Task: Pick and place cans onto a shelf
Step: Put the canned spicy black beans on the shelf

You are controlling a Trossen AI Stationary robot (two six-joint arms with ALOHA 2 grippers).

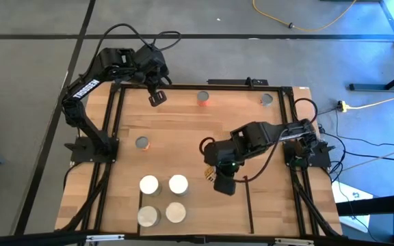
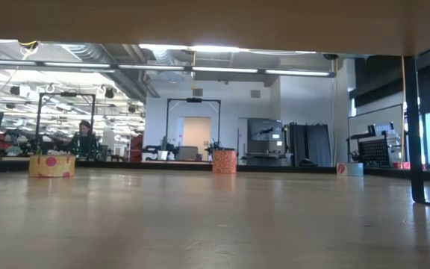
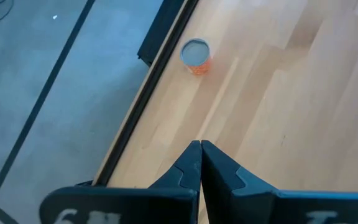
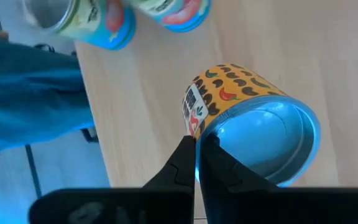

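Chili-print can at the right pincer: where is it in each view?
High: chili-print can, mid-table, at the right pincer.
Low: not in it.
Left wrist: not in it.
Right wrist: centre-right, rim pinched.
Shared landmark: shelf cans, seen high and right wrist.
Left pincer waits, high view's upper left.

Two dark, near-black arms are showing from above, each built of chunky jointed segments. The left arm point(image 1: 87, 102) is carrying white block lettering along its long link; black cables are looping off its upper joints. The right arm point(image 1: 265, 137) is showing a small green light near its wrist, with black cable trailing from its base. Both grippers are ending in matte black, wedge-shaped fingers point(image 3: 188, 171); right fingers point(image 4: 185, 168) are looking alike.
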